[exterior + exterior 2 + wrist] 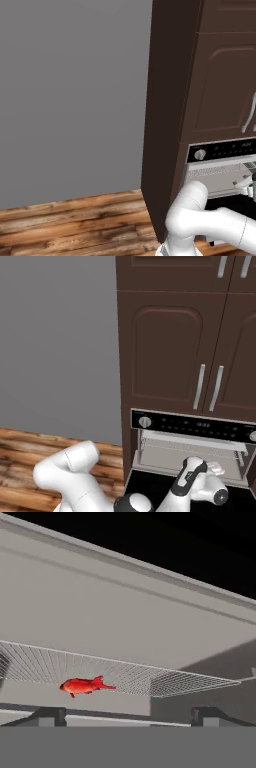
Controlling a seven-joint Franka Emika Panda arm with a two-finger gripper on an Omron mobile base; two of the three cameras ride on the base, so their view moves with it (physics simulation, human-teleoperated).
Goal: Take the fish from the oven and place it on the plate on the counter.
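- Oven (pixel 192 443): I found it built into the dark brown cabinet column (pixel 167 351), black control panel (pixel 195 426) across the top with a round silver knob (pixel 145 422) at its left end. The door hung open and down, its dark inner face toward me in the right base view.
- Wire rack (pixel 150 679): a fine mesh shelf spanning the pale grey oven cavity, seen from the hand view.
- Fish (pixel 85 686): small, red-orange, lying on the rack, toward the left of the hand view, tail pointing to that view's right. Nothing touched it.
- Gripper (pixel 127 717): I logged the jaws as spread wide, nothing between them. The two dark fingertips (pixel 50 716) stood at the bottom of the hand view, well apart from each other, the fish beyond them and slightly nearer the left one.
- Arm (pixel 75 471): white, reaching from the base toward the oven opening in both base views.
- Surroundings: grey wall (pixel 70 100) and wood-plank floor (pixel 70 222) left of the cabinets.
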